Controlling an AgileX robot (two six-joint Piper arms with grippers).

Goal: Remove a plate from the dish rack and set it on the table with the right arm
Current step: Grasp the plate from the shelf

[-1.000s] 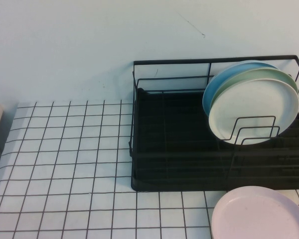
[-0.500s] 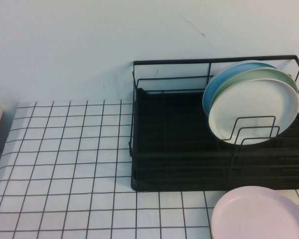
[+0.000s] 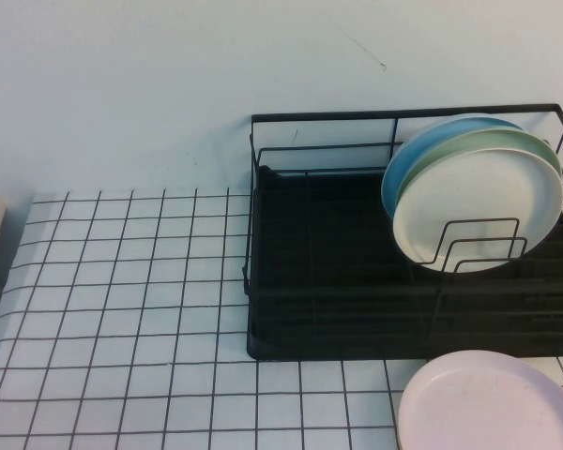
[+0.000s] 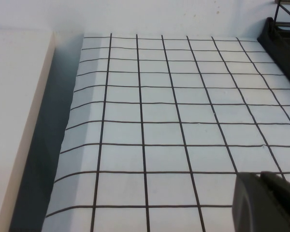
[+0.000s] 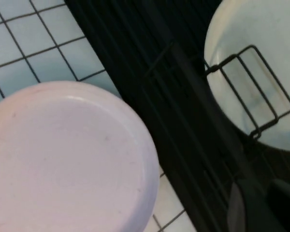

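We should steer the right gripper [image 5: 262,207], above the rack's [image 3: 338,291] front edge, to the white plate's [image 3: 479,202] top rim. The left gripper [image 4: 266,200] hovers over the table [image 4: 159,121]. We cannot tell whether either is open or closed.

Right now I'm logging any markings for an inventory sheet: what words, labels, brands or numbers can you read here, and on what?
None can be read.
Plates in the dish rack: plain, no print.
Pink plate on the table: no mark visible.
Table: only black grid lines.
Left gripper, above the table: no label shows.
Right gripper, above the rack: dark, no label shows.
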